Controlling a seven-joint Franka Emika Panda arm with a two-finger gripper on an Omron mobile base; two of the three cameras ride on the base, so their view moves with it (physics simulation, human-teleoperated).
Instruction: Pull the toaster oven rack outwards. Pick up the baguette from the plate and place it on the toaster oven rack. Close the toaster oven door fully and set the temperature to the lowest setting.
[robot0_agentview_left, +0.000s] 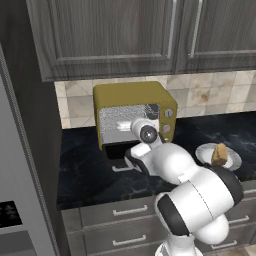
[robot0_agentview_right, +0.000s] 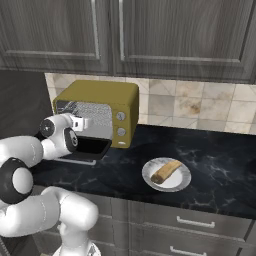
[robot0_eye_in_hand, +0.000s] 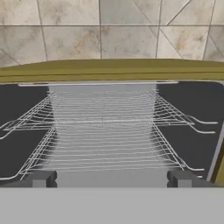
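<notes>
Arm elbow is closest to the base cams, big white links low in frame. Pincer (robot0_eye_in_hand: 111, 178) sits right at the mouth of the toaster oven (robot0_agentview_left: 131, 95), jaws spread wide, nothing between them (both dark fingertips (robot0_eye_in_hand: 40, 178) show apart at the bottom of the hand view).

Toaster oven door (robot0_agentview_right: 89, 146) is dropped open, lying roughly flat out front over the tabletop (robot0_agentview_right: 210, 150), silver handle at its front edge. Toaster oven rack (robot0_eye_in_hand: 105, 131) is in the cavity straight ahead of the pincer: silvery wire grid, spans most of the cavity width, side runners visible on both walls. Can't tell from these views how far out it sits, or whether the fingertips touch it.

Baguette (robot0_agentview_right: 166, 171) lies on the plate (robot0_agentview_right: 150, 172), angled across it. Plate is on the dark marble tabletop, to the right of the oven and well apart from it, nearer the front edge. In the left base view one end of the baguette (robot0_agentview_left: 219, 154) sticks up above the plate (robot0_agentview_left: 204, 154) rim.

Two silver knobs (robot0_agentview_right: 120, 124) on the oven's right panel, stacked vertically; pointer positions too small to read.
</notes>
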